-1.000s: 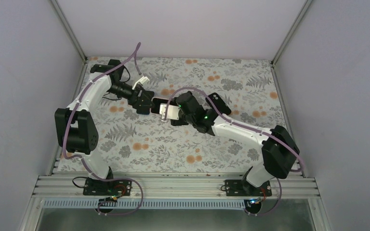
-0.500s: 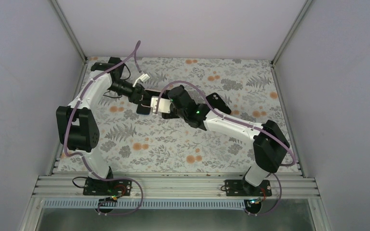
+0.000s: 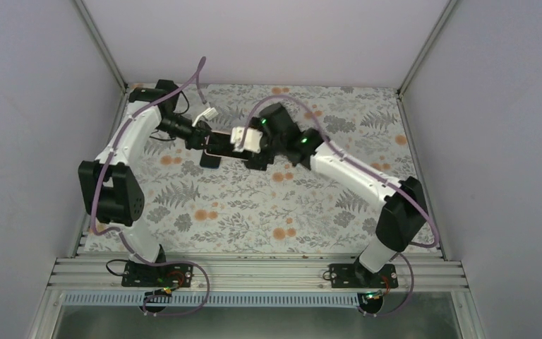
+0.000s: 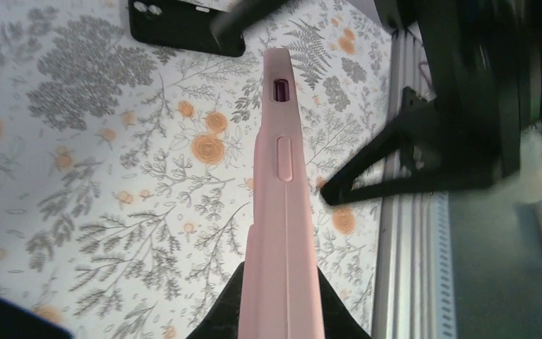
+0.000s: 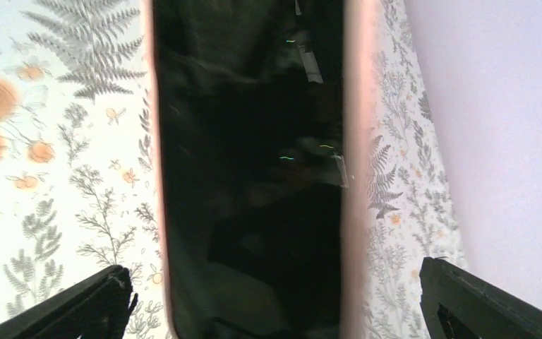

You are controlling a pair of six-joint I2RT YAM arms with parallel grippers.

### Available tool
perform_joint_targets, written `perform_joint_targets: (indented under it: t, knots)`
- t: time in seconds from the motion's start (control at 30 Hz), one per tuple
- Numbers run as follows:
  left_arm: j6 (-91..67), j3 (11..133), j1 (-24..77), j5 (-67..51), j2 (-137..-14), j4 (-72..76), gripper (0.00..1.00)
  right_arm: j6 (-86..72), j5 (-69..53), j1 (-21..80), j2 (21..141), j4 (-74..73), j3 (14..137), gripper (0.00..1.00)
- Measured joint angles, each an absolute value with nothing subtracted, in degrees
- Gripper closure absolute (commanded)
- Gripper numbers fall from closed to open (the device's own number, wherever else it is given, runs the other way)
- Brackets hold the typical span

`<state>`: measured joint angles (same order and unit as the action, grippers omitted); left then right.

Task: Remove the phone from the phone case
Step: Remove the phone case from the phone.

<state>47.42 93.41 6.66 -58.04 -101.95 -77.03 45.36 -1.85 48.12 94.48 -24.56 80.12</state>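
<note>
Held above the rear of the table, pink phone case with phone still inside, long axis running from left gripper toward right gripper, left jaws clenched on one end, right jaws spread wide astride the other.

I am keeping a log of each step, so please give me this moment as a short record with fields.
left gripper: shut on pink case, held above the table
right gripper: open, one finger each side of the phone
phone: inside the pink case, rim along both long edges
also on table: black phone or case, lying flat
task: phone not yet out
</note>
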Motion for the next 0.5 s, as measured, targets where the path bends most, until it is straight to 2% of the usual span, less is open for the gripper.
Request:
perform_joint_targets:
  t: [0.27, 0.5]
  knots:
    - [52.6, 93.38, 6.68, -54.5, -89.86, -77.84, 0.98, 44.71, -33.91, 29.5, 96.99, -48.42, 99.57, 0.0]
    - [53.56, 93.43, 6.87, -54.68, -90.76, -78.28, 0.98, 44.27, -46.65, 28.58, 102.56, -57.32, 103.46, 0.0]
